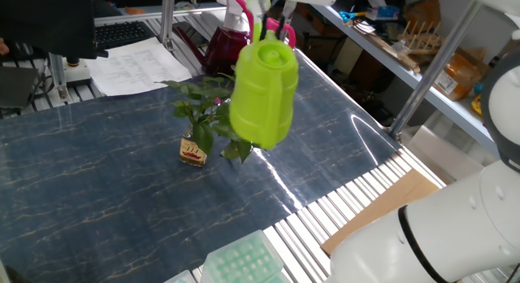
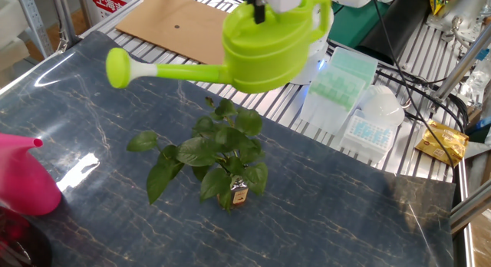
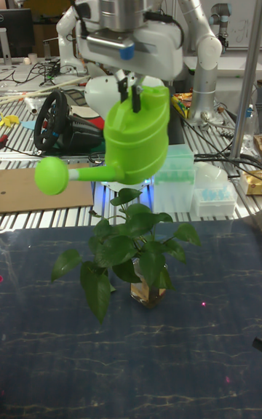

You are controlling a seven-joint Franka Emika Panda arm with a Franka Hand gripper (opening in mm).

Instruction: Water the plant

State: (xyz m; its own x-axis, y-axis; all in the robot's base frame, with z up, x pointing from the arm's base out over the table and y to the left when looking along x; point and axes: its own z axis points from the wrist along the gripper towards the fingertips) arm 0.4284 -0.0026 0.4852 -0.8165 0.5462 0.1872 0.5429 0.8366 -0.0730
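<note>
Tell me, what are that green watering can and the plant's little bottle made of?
The lime green watering can, hanging from the end effector, looks like moulded plastic: uniform colour, smooth, soft sheen. The plant stands in a tiny bottle that appears to be clear glass with a red-yellow label, though it is small to judge.

arm: raised, wrist pointing down; gripper: fingers clamped on a handle

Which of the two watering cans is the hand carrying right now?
The lime green plastic watering can, held by its handle in the hand above the leafy plant. The pink watering can stands on the table, untouched.
</note>
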